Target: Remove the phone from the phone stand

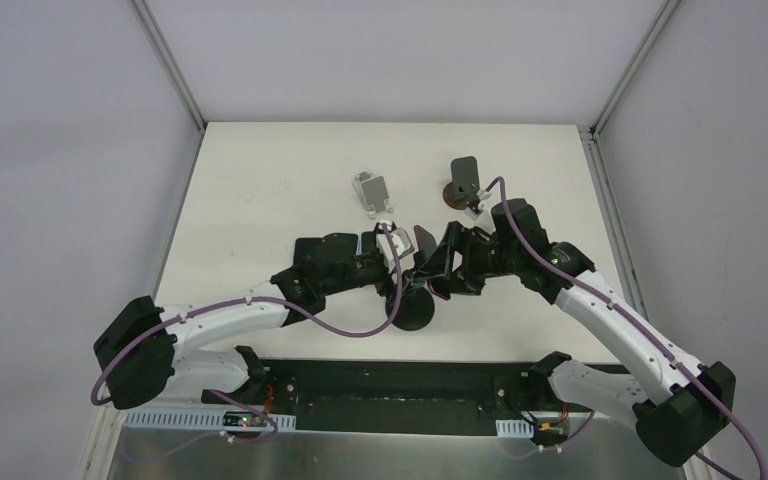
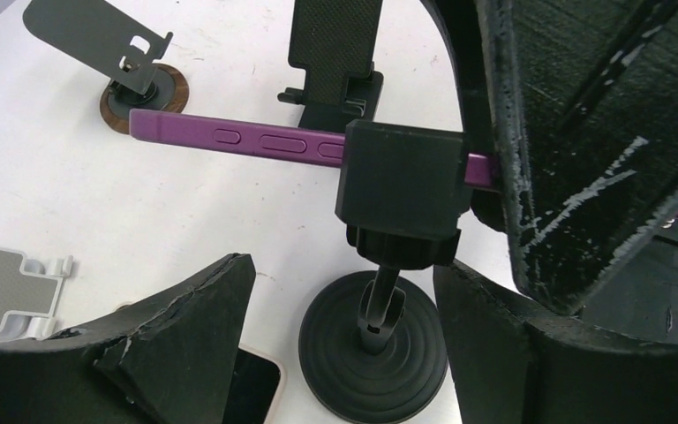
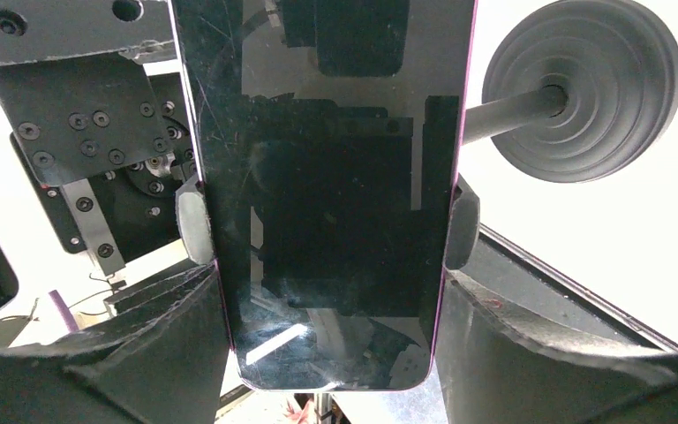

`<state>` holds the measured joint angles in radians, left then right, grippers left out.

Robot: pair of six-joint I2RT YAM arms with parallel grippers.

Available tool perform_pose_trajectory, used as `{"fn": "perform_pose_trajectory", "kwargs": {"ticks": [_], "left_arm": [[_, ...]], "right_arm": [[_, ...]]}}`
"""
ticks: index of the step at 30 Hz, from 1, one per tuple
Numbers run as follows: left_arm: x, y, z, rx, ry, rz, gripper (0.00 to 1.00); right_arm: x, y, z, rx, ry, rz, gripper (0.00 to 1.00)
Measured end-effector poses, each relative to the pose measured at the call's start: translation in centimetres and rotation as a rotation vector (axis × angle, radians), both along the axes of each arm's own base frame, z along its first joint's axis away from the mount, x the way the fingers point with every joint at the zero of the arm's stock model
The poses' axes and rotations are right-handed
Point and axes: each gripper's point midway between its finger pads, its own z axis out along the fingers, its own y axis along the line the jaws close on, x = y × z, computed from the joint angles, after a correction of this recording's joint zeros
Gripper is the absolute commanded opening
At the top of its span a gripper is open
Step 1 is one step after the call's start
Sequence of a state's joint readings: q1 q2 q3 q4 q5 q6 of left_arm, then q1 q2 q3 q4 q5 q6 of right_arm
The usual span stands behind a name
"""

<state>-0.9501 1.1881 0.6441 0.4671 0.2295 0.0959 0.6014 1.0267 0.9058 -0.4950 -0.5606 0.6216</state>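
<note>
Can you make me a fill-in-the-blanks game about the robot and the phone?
1. The edge of the phone is ____ in colour.
2. The phone stand holding it has a round ____ base.
3. The gripper with fingers on both sides of the phone belongs to the ____ arm.
4. One empty stand behind has a round base coloured ____.
Missing words: purple, black, right, brown.
</note>
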Motion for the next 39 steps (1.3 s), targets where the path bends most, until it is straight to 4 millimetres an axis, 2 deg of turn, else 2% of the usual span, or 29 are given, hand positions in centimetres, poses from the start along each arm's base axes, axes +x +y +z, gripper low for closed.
{"fn": "perform_pose_trajectory", "kwargs": {"ticks": [4,10,12,14,19,26,39], "left_arm": [[0.3,-0.4,-0.2,-0.001,-0.001,-0.001,0.66],[0.4,-0.7,-0.7,0.011,0.010,-0.006,0.40],[0.4,-0.8,-0.7,0.010,0.012,-0.009,0.27],[0.1,-0.9,-0.7,0.007,0.015,-0.025,0.00],[-0.9,-1.4,-0.6,-0.003,0.027,-0.082,0.00],[-2.3,-1.7,-0.1,-0.025,0.059,-0.146,0.00],[-5.6,-0.7,3.2,-0.122,0.146,-0.281,0.00]], "right_arm": [[0.0,0.1,0.0,0.005,0.002,0.002,0.07],[0.1,0.1,0.0,0.011,0.001,-0.003,0.05],[0.1,0.2,0.0,0.016,0.004,-0.003,0.02],[0.1,0.2,0.0,0.020,0.003,-0.008,0.01],[0.3,0.0,0.0,0.034,-0.042,-0.024,0.01],[-0.5,-0.4,0.0,0.073,-0.149,0.007,0.03],[-2.0,0.2,2.2,0.162,-0.468,0.265,0.09]]}}
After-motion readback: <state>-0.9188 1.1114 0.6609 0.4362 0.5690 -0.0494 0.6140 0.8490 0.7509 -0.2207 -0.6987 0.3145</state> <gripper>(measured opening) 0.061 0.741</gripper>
